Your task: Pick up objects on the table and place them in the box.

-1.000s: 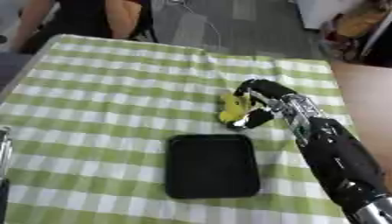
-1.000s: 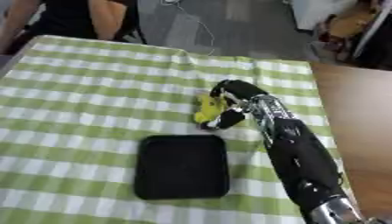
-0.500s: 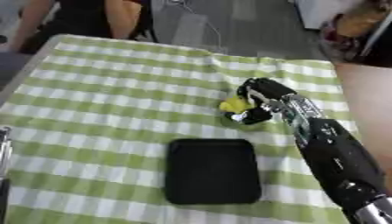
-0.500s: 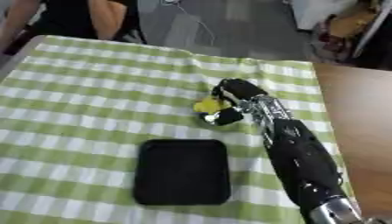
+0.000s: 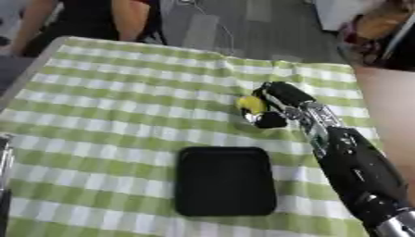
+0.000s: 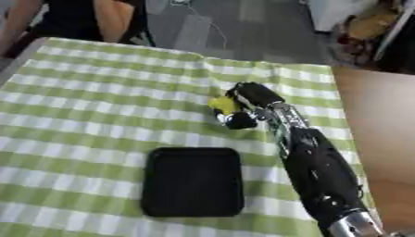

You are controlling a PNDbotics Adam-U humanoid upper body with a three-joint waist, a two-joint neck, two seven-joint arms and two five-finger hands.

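Note:
A small yellow object sits inside my right hand, whose black fingers curl around it just above the green-and-white checked cloth. The hand and object are beyond the far right corner of a shallow black box that lies flat on the cloth. My right arm runs in from the lower right. Part of the yellow object is hidden by the fingers. A thin sliver of my left arm shows at the lower left edge; the left hand itself is out of sight.
The checked tablecloth covers the table, with open cloth left of the box. A wooden surface borders the table on the right. A person in dark clothes sits at the far edge.
My right hand has closed in on the yellow object and lifted it slightly toward the far side; less of the yellow shows now. The cloth and box shifted a little.

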